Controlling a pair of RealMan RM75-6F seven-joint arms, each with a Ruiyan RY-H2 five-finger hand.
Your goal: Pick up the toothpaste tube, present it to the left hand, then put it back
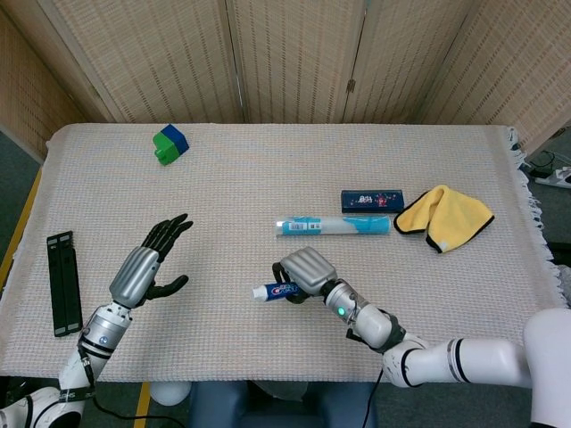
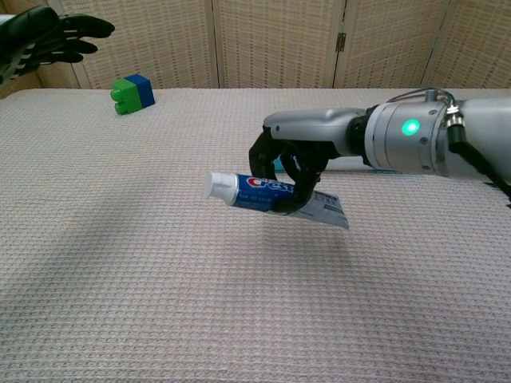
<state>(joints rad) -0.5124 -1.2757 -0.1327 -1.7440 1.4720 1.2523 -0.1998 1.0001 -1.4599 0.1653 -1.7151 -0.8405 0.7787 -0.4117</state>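
A blue and white toothpaste tube [image 1: 277,291] [image 2: 271,194] with a white cap pointing left hangs nearly level, a little above the table, gripped by my right hand [image 1: 308,270] [image 2: 295,159] around its middle. My left hand [image 1: 147,265] [image 2: 44,38] is open, fingers spread, well to the left of the tube and apart from it. In the chest view only its dark fingers show at the top left corner.
A teal and white tube [image 1: 332,226] lies behind my right hand. Further right are a dark blue box [image 1: 374,200] and a yellow cloth [image 1: 444,216]. A green and blue block [image 1: 169,144] [image 2: 132,93] sits far left; a black strip [image 1: 63,282] lies at the left edge.
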